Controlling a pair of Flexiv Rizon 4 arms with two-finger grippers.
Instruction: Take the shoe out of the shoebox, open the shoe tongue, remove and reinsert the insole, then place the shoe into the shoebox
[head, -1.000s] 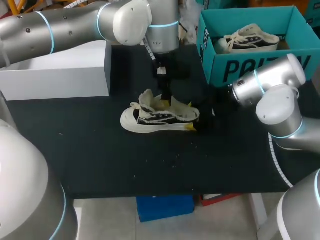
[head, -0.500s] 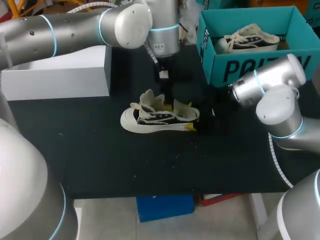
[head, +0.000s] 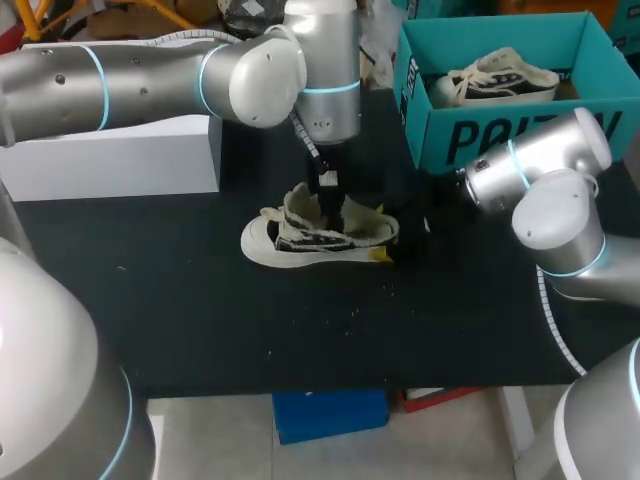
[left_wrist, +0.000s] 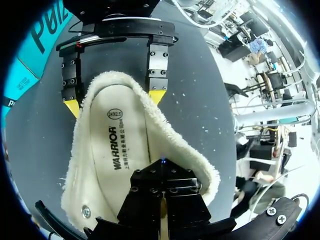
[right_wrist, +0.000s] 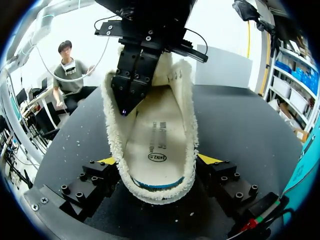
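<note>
A black-and-white shoe (head: 320, 235) with fleece lining lies on the black table, toe to the left. My left gripper (head: 335, 210) points down into its opening, shut, with its tip (left_wrist: 162, 167) at the fleece-lined side wall, beside the printed insole (left_wrist: 125, 135) inside. My right gripper (head: 395, 240) is at the heel. Its yellow fingertips (right_wrist: 107, 161) touch the fleece-edged heel (right_wrist: 160, 187) from both sides, so it is shut on the shoe. In the right wrist view the left gripper (right_wrist: 124, 111) comes down beside the insole (right_wrist: 155, 145).
A teal shoebox (head: 500, 130) stands at the back right with a second shoe (head: 500, 78) inside. A white box (head: 120, 150) sits at the back left. The table's front edge (head: 330, 385) runs in front of the shoe.
My left arm has come down and forward, bringing its shut gripper into the shoe's opening. The shoe and the right arm have stayed put.
</note>
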